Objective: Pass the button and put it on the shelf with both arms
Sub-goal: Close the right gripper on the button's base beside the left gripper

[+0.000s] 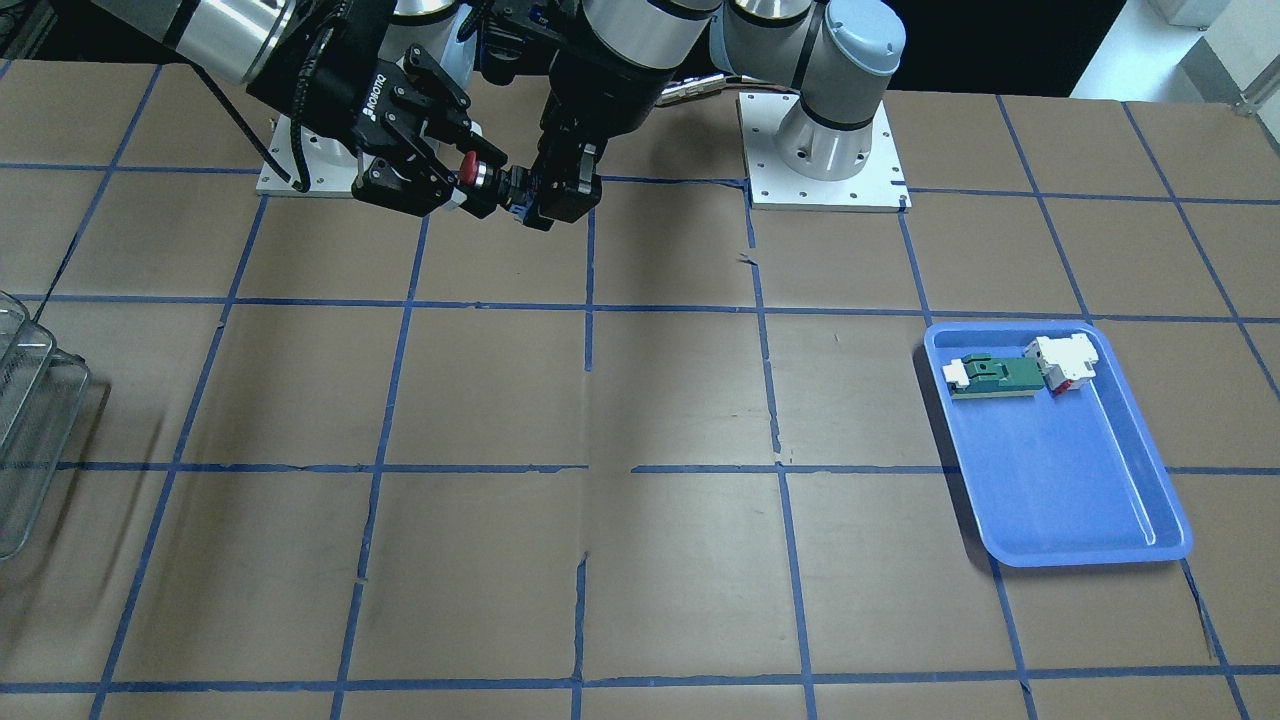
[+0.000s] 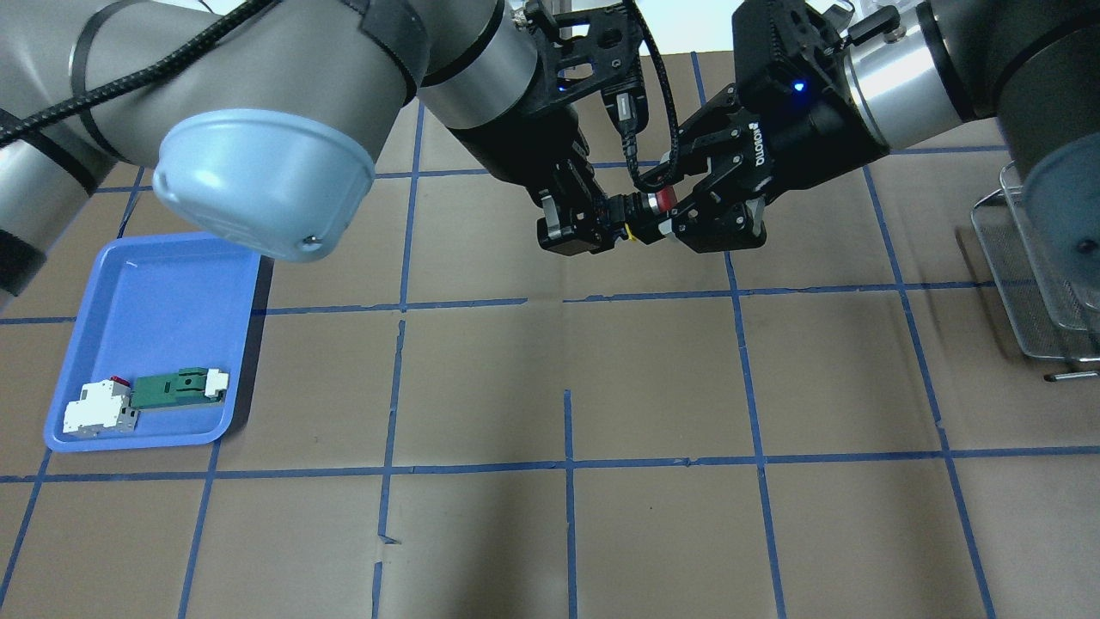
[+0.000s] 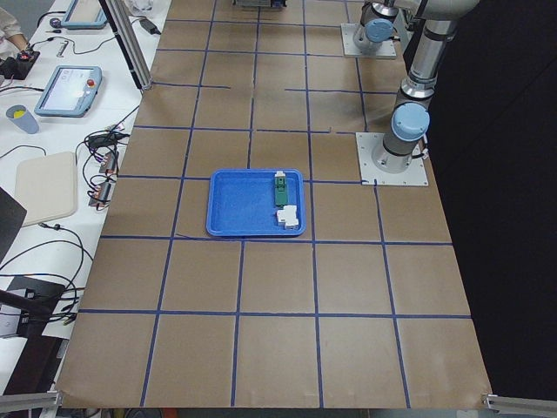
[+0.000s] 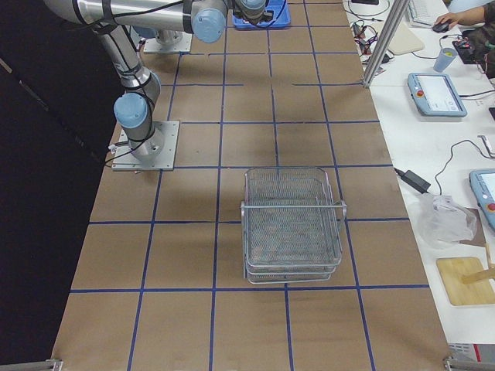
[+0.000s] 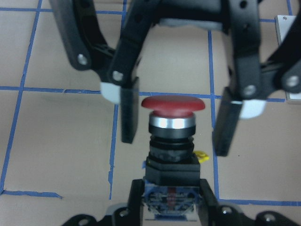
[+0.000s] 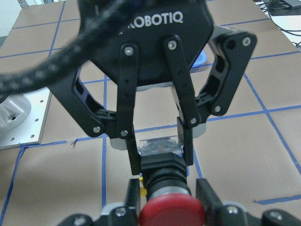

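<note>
The button (image 2: 643, 206), with its red cap, black body and clear rear block, is held level in the air between both grippers near the robot's bases. My left gripper (image 2: 606, 225) is shut on the rear block; this is clear in the left wrist view (image 5: 171, 197). My right gripper (image 2: 679, 211) is open, its fingers (image 5: 128, 115) on either side of the red cap (image 5: 173, 104) with a gap on one side. The front view shows the same meeting: button (image 1: 482, 178), left gripper (image 1: 522, 190), right gripper (image 1: 468, 172). The right wrist view shows the cap (image 6: 171, 209).
A blue tray (image 2: 163, 301) lies on the robot's left side with a green-and-white block (image 2: 176, 387) and a white boxy module (image 2: 99, 411) in it. A wire basket shelf (image 4: 292, 224) stands on the right side, also seen in the overhead view (image 2: 1031, 258).
</note>
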{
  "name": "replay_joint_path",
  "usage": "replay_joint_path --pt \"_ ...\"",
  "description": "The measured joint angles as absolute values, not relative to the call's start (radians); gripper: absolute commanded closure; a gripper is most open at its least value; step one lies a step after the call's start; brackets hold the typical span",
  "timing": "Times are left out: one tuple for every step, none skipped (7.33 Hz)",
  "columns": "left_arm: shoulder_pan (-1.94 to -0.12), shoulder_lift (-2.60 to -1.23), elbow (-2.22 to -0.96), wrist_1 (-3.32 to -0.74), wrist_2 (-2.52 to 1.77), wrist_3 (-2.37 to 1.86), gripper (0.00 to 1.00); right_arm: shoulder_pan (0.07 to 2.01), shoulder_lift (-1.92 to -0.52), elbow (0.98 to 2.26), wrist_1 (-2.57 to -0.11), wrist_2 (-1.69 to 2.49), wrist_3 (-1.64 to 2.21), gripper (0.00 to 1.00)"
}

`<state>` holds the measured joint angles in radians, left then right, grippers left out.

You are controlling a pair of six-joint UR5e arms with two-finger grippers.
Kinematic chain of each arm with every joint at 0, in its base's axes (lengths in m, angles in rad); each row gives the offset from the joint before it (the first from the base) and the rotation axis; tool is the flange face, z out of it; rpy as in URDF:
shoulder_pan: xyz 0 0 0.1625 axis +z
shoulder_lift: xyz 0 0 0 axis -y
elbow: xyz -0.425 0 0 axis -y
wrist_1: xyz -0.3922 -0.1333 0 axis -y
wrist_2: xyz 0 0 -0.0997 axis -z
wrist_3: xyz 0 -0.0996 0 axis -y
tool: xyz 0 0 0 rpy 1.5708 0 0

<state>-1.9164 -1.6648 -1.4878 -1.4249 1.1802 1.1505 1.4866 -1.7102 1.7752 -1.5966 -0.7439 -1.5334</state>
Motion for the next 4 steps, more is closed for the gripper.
replay_joint_path --pt "-1.916 -1.664 -1.488 -1.426 1.181 1.15 1.0 1.487 -1.71 1.775 -1.597 -0.747 -1.534 1.0" --pt "-1.916 -1.665 -1.488 -1.426 1.184 1.15 0.6 1.487 -1.71 1.774 -1.597 -0.75 -1.534 1.0" --pt "-1.916 -1.664 -1.488 -1.426 1.184 1.148 0.02 1.487 -1.71 1.774 -1.597 -0.752 -1.534 1.0" --pt "-1.916 -1.663 -1.487 -1.43 1.186 1.147 0.0 1.486 -1.71 1.774 -1.597 -0.755 -1.534 1.0"
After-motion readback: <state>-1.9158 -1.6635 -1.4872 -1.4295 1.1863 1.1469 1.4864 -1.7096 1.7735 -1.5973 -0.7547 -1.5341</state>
